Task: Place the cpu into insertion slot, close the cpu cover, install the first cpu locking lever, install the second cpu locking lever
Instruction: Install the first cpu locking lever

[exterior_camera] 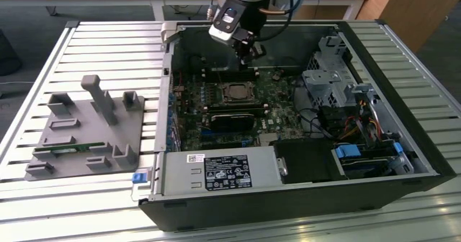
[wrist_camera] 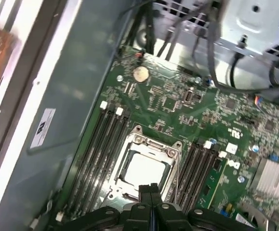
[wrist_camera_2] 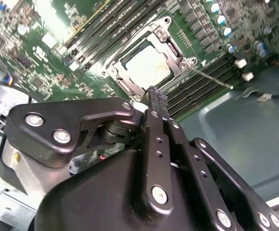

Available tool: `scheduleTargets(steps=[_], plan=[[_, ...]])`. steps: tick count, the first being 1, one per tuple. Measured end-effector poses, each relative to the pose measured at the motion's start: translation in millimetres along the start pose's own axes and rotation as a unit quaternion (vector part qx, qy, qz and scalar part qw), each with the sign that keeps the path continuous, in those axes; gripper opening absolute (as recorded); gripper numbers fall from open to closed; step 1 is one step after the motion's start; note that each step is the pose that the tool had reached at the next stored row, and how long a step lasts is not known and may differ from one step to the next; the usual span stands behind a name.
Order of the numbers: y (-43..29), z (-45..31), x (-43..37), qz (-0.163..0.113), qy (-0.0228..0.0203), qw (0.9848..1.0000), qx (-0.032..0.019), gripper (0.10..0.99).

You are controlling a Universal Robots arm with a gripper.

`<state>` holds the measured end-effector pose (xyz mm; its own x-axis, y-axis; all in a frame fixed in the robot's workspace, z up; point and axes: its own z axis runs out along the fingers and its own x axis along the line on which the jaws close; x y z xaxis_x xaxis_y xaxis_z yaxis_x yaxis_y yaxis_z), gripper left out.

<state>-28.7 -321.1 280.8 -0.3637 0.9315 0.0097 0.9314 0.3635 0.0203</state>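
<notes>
Pinched together and empty, my end effector (wrist_camera_2: 158, 96) hangs close over the cpu (wrist_camera_2: 148, 66), which lies framed by the cpu cover (wrist_camera_2: 174, 48).

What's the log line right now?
End effector: shut, empty, near cpu | silver-grey square cpu: in green circuit board | silver frame cover: down around cpu

We see a green circuit board (wrist_camera: 178, 110) speckled with small silver and black parts and crossed by long black slots (wrist_camera: 105, 144). The cpu (wrist_camera: 141, 169) shows a pale silver-grey top inside the shiny silver cpu cover (wrist_camera: 151, 143). The gripper (wrist_camera_2: 157, 98) is matt black with silver screw heads. In the exterior view the table (exterior_camera: 108, 42) is striped in silvery-white slats, the fixture (exterior_camera: 79, 128) plain grey, the computer case (exterior_camera: 288, 204) black.
</notes>
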Motion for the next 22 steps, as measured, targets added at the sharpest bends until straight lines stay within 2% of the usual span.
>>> scheduleTargets(steps=[3, 6, 13, 17, 19, 22], plan=[[0.0, 0.3, 0.0, -0.027, 0.0005, 0.9996, 0.0003, 0.106], [0.0, 0.5, 0.0, -0.054, 0.0011, 0.9985, 0.0005, 0.106], [0.0, 1.0, 0.0, -0.112, 0.0022, 0.9937, 0.0009, 0.106], [0.0, 1.3, 0.0, -0.145, 0.0028, 0.9895, 0.0012, 0.106], [0.0, 1.5, 0.0, -0.162, 0.0032, 0.9867, 0.0013, 0.106], [0.0, 2.0, 0.0, -0.190, 0.0037, 0.9819, 0.0014, 0.106]])
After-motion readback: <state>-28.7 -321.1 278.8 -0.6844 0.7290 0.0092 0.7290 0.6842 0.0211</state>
